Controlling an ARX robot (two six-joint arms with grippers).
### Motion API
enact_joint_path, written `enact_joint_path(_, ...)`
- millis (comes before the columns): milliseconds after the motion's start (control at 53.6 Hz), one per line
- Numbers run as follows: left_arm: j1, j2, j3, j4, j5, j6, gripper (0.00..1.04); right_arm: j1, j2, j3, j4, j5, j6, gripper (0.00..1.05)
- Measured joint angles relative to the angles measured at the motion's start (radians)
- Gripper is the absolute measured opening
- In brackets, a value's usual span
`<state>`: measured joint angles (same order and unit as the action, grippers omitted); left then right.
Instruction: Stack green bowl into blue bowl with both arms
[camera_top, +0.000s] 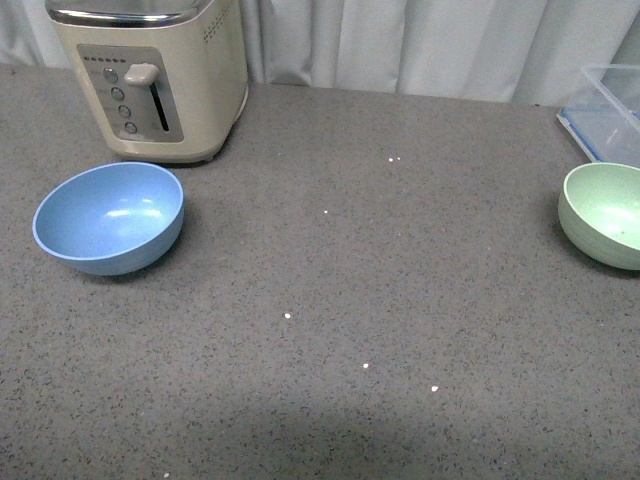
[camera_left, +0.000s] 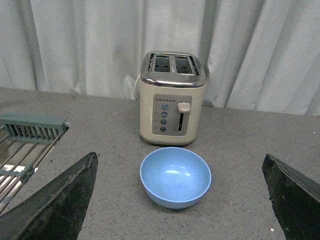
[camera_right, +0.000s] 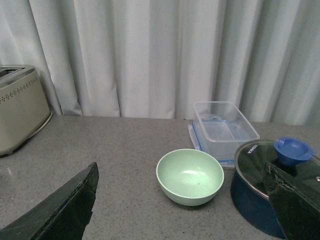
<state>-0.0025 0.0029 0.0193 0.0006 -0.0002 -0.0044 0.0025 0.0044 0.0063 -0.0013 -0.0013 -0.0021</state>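
On my front feed neither arm shows, so I read the grippers from the wrist cameras. Far left, only the left wrist camera picks up a rack (camera_left: 25, 132) at the edge of the counter (camera_top: 330, 300). Next is the cream toaster (camera_top: 150, 75), upright at the back by the curtain (camera_top: 400, 40), its lever side towards me. The blue bowl (camera_top: 108, 218) sits upright and empty on the counter just in front of the toaster; the left wrist camera shows a small gap between them. The left gripper (camera_left: 180, 156) is spread wide, its black fingers (camera_left: 60, 200) out at either side with nothing between them, and the blue bowl lies ahead of it, untouched. Well apart, at the right edge of my front feed, the green bowl (camera_top: 603, 213) stands upright on the counter. Just behind it is a clear container (camera_top: 610, 105) with blue trim. Beside the bowl, seen only from the right wrist, is a dark blue pot (camera_right: 250, 200) with a glass lid (camera_right: 257, 160) and blue knob (camera_right: 292, 150), partly hidden by a finger. The right gripper (camera_right: 181, 167) is also wide apart and holds nothing, the green bowl ahead of it
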Motion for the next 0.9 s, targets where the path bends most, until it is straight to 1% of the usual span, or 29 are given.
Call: enact_joint_path(896,0.0,0.0,0.0,0.0,0.0,0.0,0.98,0.0,0.0,0.0,0.0,0.0,0.0,0.96)
